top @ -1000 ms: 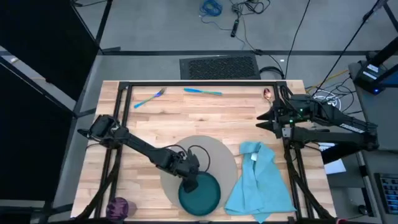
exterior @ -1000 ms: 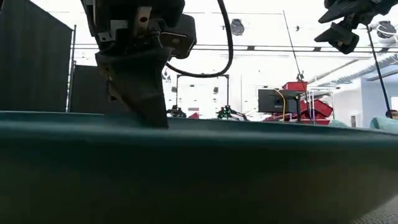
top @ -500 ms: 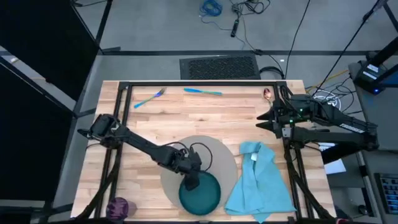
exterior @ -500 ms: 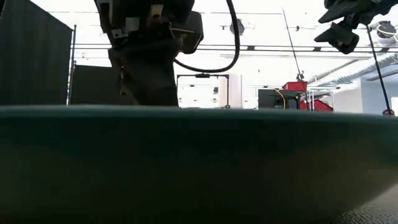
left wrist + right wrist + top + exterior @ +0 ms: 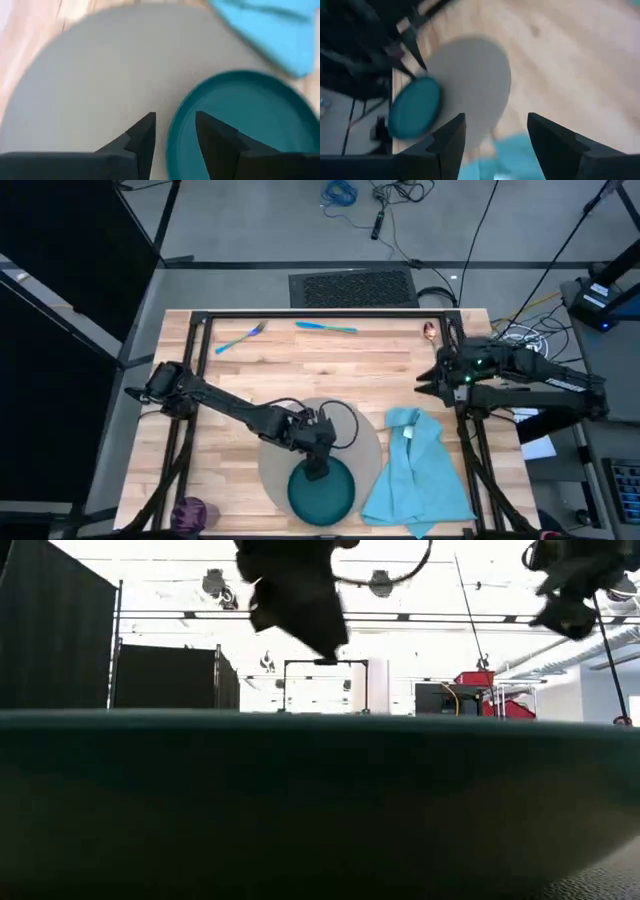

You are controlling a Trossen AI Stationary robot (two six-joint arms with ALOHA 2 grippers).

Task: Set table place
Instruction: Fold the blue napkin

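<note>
High view: wooden table (image 5: 330,370) holds grey mat (image 5: 350,425); left gripper (image 5: 318,472) open, empty.

My left gripper (image 5: 317,470) has come off the teal plate (image 5: 322,494) and lifted clear of its far rim, sliding a little to the right (in the low view it now hangs well above the rim, where a second ago it sat down on it). My right gripper (image 5: 424,380) has drifted slightly right and nearer.
</note>
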